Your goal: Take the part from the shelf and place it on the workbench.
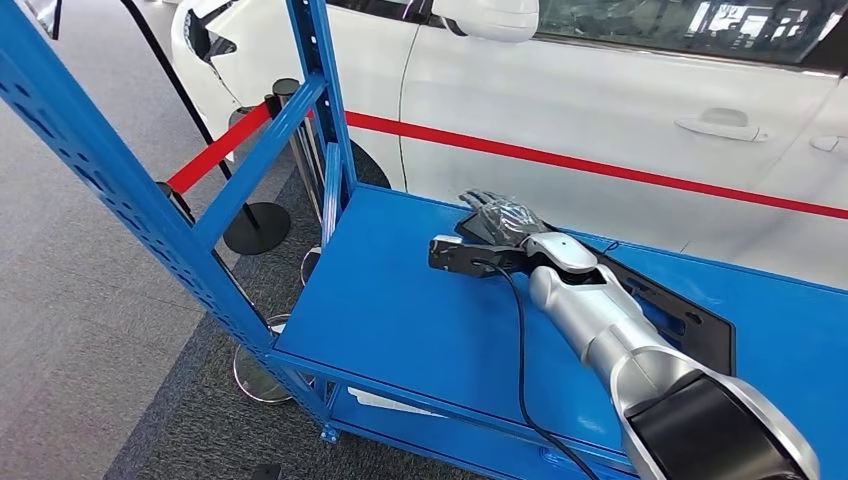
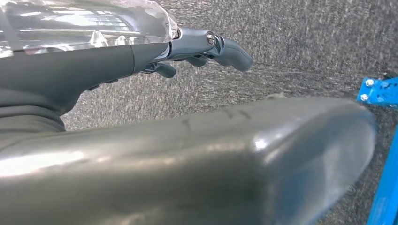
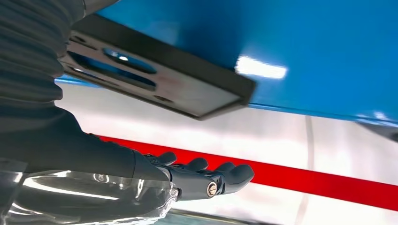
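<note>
My right hand [image 1: 497,214] reaches over the black part [image 1: 690,318] lying flat on the blue shelf [image 1: 400,310], fingers [image 3: 225,174] apart, apparently not yet gripping, lining up a grasp.

The shelf [image 1: 400,310] is blue-painted metal with a smooth, semi-gloss deck that throws a bright highlight in the right wrist view, and its uprights are perforated; the part [image 1: 690,320] lying on it is a flat black plate of matt finish with cut-out slots. The right hand [image 1: 500,215] has dark, smooth bare fingers and a clear glossy film over its back, its arm being satin silver, while the left hand [image 2: 206,47] shows the same dark grey plastic look. The floor [image 1: 90,300] is rough grey carpet, and the car [image 1: 620,110] behind is glossy white.
</note>
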Controlling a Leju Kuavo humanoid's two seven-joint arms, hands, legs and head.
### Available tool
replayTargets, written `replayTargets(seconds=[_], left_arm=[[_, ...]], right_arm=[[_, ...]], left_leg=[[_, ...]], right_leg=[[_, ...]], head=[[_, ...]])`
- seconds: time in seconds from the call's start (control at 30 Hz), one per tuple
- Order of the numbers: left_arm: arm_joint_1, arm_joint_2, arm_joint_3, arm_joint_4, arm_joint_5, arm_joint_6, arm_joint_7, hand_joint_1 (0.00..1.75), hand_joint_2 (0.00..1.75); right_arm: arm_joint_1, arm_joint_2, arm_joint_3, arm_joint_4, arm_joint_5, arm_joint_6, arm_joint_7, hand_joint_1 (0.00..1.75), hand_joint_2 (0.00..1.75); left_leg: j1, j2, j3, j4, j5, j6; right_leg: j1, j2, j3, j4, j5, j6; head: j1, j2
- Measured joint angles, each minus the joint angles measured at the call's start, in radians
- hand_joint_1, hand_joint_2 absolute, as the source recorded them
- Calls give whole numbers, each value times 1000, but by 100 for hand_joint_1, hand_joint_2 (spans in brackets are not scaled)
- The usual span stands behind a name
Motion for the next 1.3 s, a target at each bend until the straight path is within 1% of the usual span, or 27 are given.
replayTargets(seconds=[0.2,0.4,0.53,0.77,1.07,1.3], left_arm=[[4,2,0,0,11,5,3,0,0],[3,2,0,0,20,17,7,0,0],[1,2,0,0,29,24,10,0,0],[0,1,0,0,30,33,31,0,0],[-3,-4,0,0,29,42,46,0,0],[-6,-5,-2,0,26,41,46,0,0]], right_arm=[[-8,-27,-8,15,-24,-17,87,0,175],[-27,-32,-16,27,-10,-73,190,0,175],[-34,-33,-24,30,-2,-95,221,0,175],[-39,-32,-31,31,9,-101,223,0,175],[-26,-18,-32,30,8,-102,170,0,175],[-3,-1,-34,25,3,-109,156,0,175]], left_leg=[[0,1,0,0,0,0],[0,1,0,0,0,0],[0,1,0,0,0,0],[0,1,0,0,0,0],[0,1,0,0,0,0],[0,1,-1,0,0,0]], right_leg=[[0,0,0,0,0,0],[0,0,0,0,0,0],[0,0,0,1,0,0],[0,0,0,1,0,0],[0,0,0,1,0,0],[0,0,0,1,0,0]], head=[[0,0],[0,0],[0,0],[0,0],[0,0],[0,0]])
